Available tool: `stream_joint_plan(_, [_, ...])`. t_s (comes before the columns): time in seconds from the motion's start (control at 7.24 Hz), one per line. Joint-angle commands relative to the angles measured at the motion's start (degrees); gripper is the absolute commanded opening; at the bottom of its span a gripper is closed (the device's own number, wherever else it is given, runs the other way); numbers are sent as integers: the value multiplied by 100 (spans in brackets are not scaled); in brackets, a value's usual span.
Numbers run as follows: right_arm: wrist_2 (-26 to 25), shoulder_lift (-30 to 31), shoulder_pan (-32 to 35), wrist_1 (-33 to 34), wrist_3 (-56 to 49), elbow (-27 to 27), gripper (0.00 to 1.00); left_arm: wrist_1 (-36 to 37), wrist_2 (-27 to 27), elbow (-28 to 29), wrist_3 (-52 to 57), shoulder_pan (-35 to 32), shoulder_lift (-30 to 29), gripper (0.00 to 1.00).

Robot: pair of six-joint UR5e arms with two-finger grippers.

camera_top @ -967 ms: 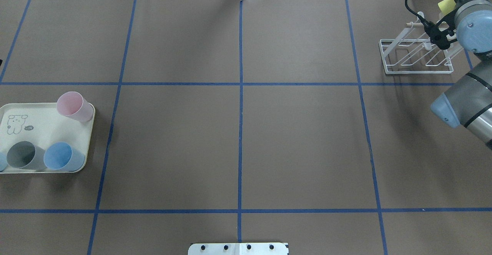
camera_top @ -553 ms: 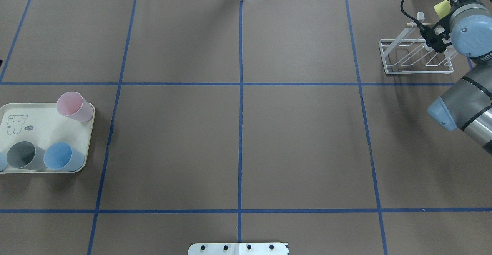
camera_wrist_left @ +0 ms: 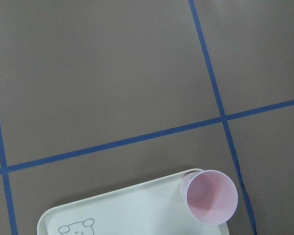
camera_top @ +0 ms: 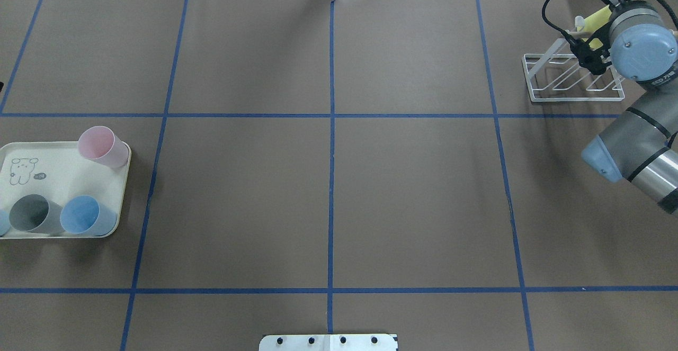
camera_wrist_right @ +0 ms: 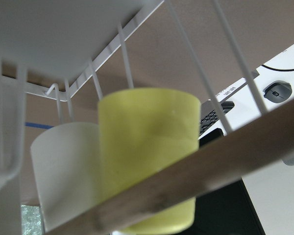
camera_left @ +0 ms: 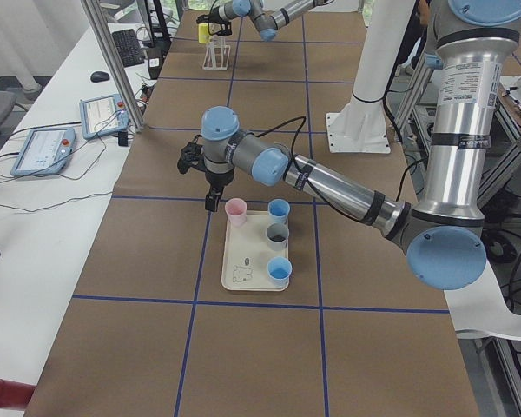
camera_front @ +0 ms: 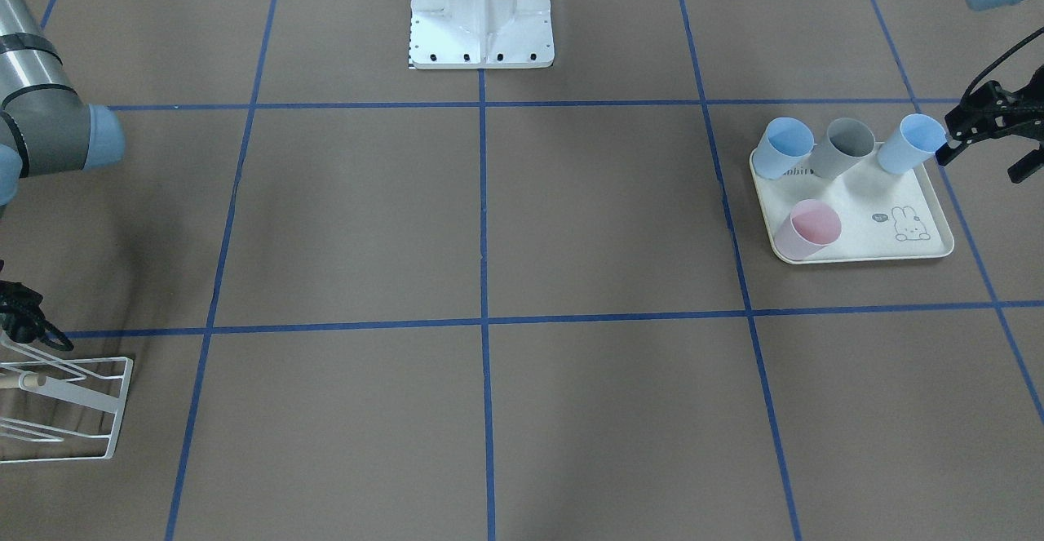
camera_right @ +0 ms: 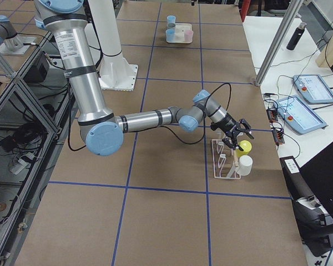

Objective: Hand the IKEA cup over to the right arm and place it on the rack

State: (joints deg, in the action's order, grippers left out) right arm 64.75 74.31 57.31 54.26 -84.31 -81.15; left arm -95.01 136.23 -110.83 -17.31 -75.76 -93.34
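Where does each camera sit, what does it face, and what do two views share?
Front-facing: across the table, facing the base; left gripper beside the tray.
Overhead: behind the robot, looking forward, down; right arm by the rack.
Exterior left: table's end; left arm near, by the tray.
Exterior right: opposite end; right arm near, at the rack.
Left wrist: down on the pink cup; no robot part.
Right wrist: close on yellow cup and white cup; no robot part.
Shared: overhead and left wrist show the pink cup.

Even bright overhead light, soft shadows, blurry right-wrist close-up
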Motion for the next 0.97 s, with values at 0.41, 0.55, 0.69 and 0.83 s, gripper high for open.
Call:
stream_joint_plan(0.41, [80,-109,51,14,107,-364,99,0,0,-9,0,-9,9,100])
stream_joint_plan(0.55, [542,-101,182,49,482,-645,99,-9,0,-9,0,-9,9,100])
stream_joint_plan(0.69, [878,4,271,84,1017,-987,99,-9,-9,-17,9,-9,9,100])
stream_joint_plan(0.83, [1151,126,280,215,1805,-1356,99,-52,-35,-35,9,-18,17,100])
